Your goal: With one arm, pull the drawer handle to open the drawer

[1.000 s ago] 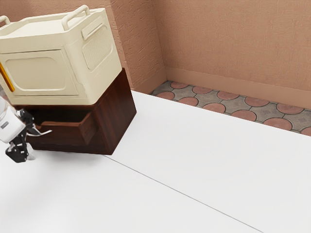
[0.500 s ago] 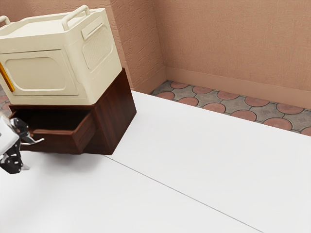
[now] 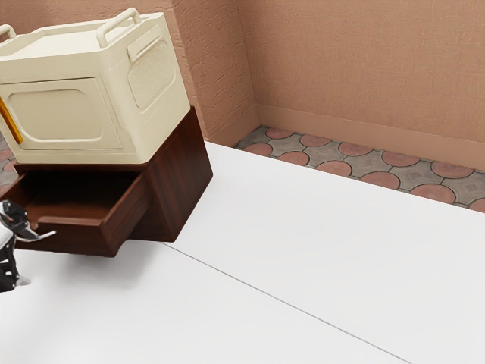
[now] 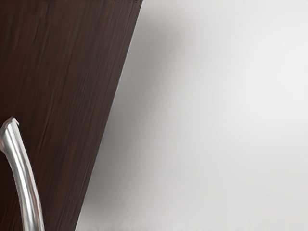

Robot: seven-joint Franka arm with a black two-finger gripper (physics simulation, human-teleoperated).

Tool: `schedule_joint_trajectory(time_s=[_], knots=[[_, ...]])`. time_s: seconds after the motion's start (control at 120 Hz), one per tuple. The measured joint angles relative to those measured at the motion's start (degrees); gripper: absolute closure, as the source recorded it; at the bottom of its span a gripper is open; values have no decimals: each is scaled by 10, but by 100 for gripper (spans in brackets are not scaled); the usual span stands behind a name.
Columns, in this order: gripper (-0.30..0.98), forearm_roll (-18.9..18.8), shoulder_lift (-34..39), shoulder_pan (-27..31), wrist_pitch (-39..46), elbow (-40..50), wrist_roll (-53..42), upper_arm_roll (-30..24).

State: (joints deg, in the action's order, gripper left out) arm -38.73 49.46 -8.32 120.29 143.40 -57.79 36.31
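Beside the drawer (image 3: pixel 76 236), partial pincer (image 3: pixel 27 257).

"What do you see behind that white table (image 3: pixel 318 258)?"
"Patterned floor (image 3: pixel 341 168), round reddish pieces set in grey, and past it rough orange-brown walls (image 3: pixel 364 68) meeting in a corner"
"And the light?"
"Soft, and the tabletop looks very bright"

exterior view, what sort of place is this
Possibly a room in a house or a covered patio: it has textured orange-brown walls, a grey floor with round reddish tiles, and a smooth white table bearing a dark wooden drawer cabinet.
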Motion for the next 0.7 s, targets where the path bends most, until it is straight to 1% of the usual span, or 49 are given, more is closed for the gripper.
schedule_joint_trajectory(time_s=[0.15,0.425,0.7], knots=[[2,8,17,23,-5,15,1,-21],[1,15,39,43,-14,31,2,-38],[1,19,53,48,-21,42,4,-45]])
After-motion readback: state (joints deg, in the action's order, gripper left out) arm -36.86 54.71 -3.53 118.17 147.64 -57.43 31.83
